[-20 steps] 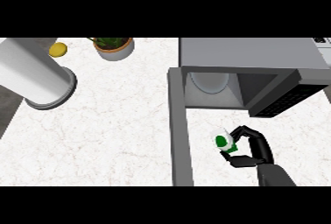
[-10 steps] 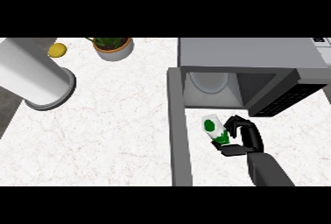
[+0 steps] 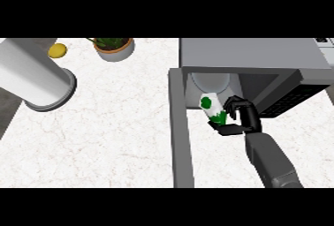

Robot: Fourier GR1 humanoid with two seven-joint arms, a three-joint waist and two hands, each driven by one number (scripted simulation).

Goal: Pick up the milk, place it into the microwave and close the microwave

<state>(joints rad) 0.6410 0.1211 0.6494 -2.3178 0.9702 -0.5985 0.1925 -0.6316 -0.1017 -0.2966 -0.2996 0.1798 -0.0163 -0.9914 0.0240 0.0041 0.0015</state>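
Right hand (image 3: 238, 117) grasps the milk (image 3: 212, 107) and has carried it forward from the surface to the open microwave (image 3: 254, 57) mouth; placing inside seems next, then closing the door (image 3: 181, 132).

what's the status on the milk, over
Right robot hand curled round milk, held at the open microwave mouth. Left robot hand out of view. Door swung wide, nothing blocking entry.

A white milk carton with green markings (image 3: 212, 108) is tilting just before the open mouth of a grey box-shaped microwave (image 3: 251, 55), its door (image 3: 183, 132) standing wide open.
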